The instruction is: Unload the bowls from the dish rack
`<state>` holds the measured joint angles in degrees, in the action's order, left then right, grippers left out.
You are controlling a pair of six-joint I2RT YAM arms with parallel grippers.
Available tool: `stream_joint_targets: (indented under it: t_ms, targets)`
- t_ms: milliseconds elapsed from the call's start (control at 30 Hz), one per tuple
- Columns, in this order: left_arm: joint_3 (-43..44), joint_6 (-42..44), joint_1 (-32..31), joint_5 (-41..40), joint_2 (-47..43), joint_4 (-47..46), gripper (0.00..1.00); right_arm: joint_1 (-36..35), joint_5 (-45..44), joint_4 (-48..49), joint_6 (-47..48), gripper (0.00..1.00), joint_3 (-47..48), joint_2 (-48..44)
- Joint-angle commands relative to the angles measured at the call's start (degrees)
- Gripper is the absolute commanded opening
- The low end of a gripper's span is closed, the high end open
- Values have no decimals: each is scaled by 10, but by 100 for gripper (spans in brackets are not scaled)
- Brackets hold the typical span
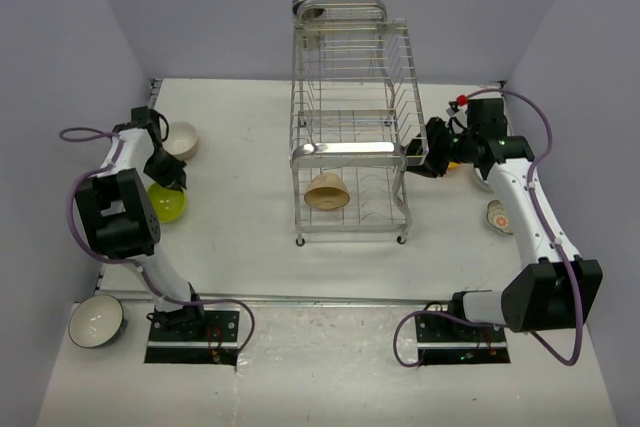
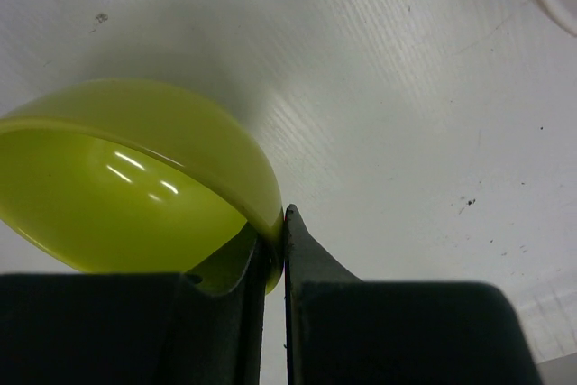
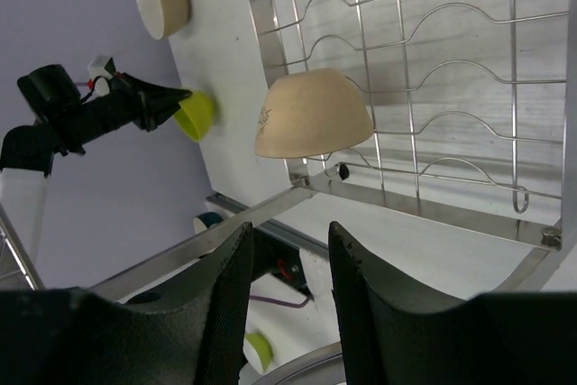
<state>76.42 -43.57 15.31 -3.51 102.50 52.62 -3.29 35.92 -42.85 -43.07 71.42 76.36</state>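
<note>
The chrome wire dish rack (image 1: 347, 97) stands in the middle of the table. A tan bowl (image 1: 327, 191) rests on its side on its lower tier; it also shows in the right wrist view (image 3: 314, 114). My left gripper (image 1: 167, 183) is shut on the rim of a yellow-green bowl (image 1: 166, 204) at the table's left, one finger inside and one outside, the bowl (image 2: 135, 187) tilted close over the table. My right gripper (image 1: 416, 154) is open and empty at the rack's right side, higher than the lower tier (image 3: 451, 87), apart from the tan bowl.
A cream bowl (image 1: 181, 138) sits just behind the green one. A grey bowl (image 1: 96, 320) lies off the table's front left. A small patterned dish (image 1: 497, 215) lies under the right arm. Purple walls close in on three sides.
</note>
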Motion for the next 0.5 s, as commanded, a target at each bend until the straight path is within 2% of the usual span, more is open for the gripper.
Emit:
stream_joint_targets:
  t_ms: [0, 367, 400, 467]
  targets:
    - [24, 16, 3, -13, 13, -18, 0, 1, 52, 23, -15, 40, -1, -19]
    - [8, 13, 9, 5, 40, -57, 0, -14, 69, 20, -30, 41, -8, -34]
    - [10, 13, 9, 10, 41, -61, 1, -14, 71, 20, -29, 41, -6, -34]
    - [21, 14, 9, 11, 43, -63, 14, -15, 68, 18, -27, 41, -7, -38]
